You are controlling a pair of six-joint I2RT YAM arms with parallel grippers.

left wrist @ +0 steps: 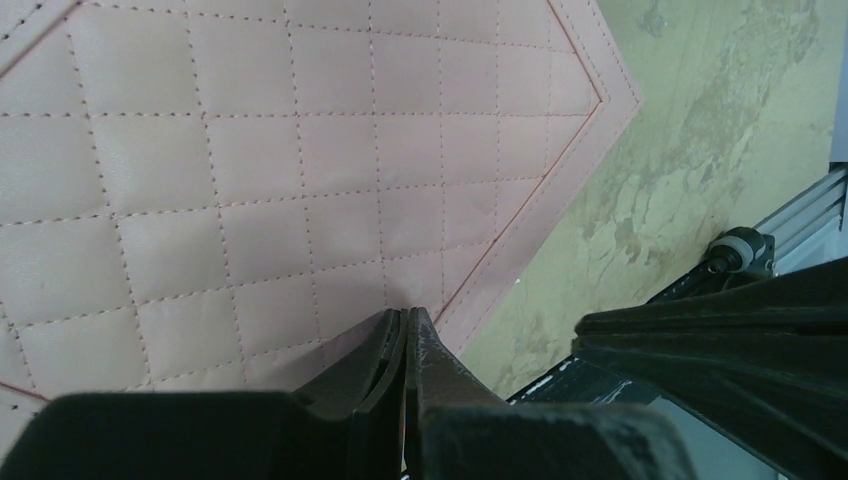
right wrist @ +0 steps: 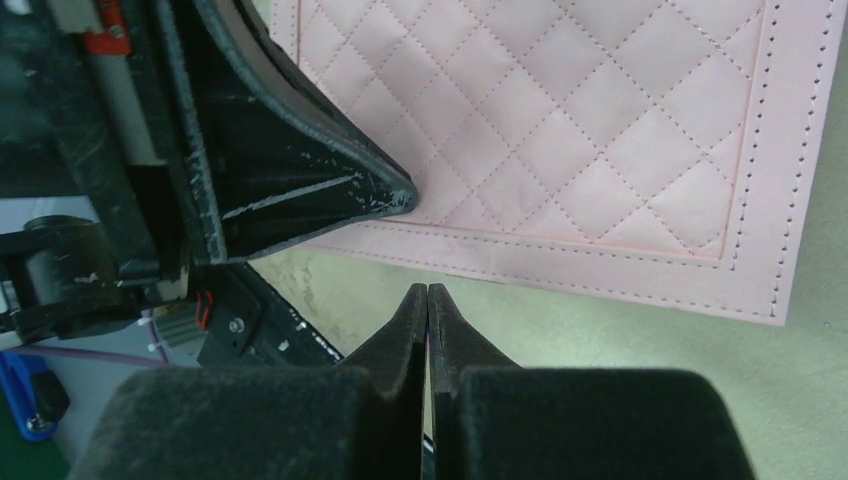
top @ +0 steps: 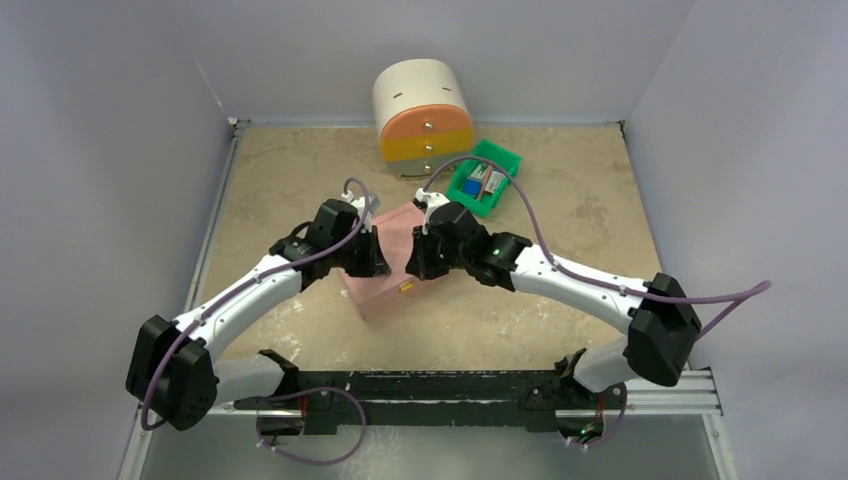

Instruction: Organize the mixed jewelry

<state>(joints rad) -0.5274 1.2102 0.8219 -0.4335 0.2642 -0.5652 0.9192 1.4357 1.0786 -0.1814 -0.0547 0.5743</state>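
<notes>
A closed pink quilted box (top: 385,295) lies mid-table; its lid fills the left wrist view (left wrist: 250,150) and shows in the right wrist view (right wrist: 600,120). No gold rings, studs or silvery hoop show in any view. My left gripper (top: 372,262) is shut and empty, its tips (left wrist: 407,312) at the lid near one corner. My right gripper (top: 420,265) is shut and empty, its tips (right wrist: 427,288) over bare table just off the box's edge. The left gripper's fingers (right wrist: 300,190) sit close beside it.
A round cream cabinet (top: 423,110) with orange and yellow drawers stands at the back. A green bin (top: 487,175) with coloured items sits to its right. Grey walls close in three sides. A black rail (top: 480,385) runs along the near edge.
</notes>
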